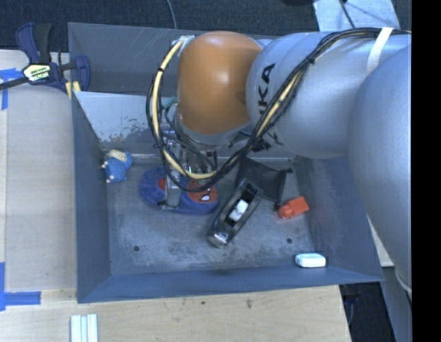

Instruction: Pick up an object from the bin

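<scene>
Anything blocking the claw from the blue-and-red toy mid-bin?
Nothing visible. The claw is directly over the blue-and-red toy. The black stapler-like tool lies beside the toy on the right, and the small blue figure lies apart on the left.

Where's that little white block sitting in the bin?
The white block lies alone near the lower right corner of the bin in the camera view, below the small orange-red piece.
</scene>
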Robot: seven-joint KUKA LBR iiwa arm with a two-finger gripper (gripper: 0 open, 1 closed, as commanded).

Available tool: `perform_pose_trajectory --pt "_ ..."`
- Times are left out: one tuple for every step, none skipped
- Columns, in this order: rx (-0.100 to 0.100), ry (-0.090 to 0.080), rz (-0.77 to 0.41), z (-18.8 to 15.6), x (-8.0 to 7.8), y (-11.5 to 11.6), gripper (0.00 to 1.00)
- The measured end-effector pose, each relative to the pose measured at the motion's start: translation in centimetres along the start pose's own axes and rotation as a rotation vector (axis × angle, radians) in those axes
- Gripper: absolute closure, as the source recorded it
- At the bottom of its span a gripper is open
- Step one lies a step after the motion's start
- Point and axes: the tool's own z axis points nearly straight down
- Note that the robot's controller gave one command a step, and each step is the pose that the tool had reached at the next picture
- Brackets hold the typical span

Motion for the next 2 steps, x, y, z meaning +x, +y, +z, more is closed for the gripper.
perform_pose_trajectory --pt "-0.003 -0.012 -0.115 11.09 0.40 -1.35 0.00" --pt "-0.005 -0.015 -0.112 10.45 0.22 -1.27 1.00"
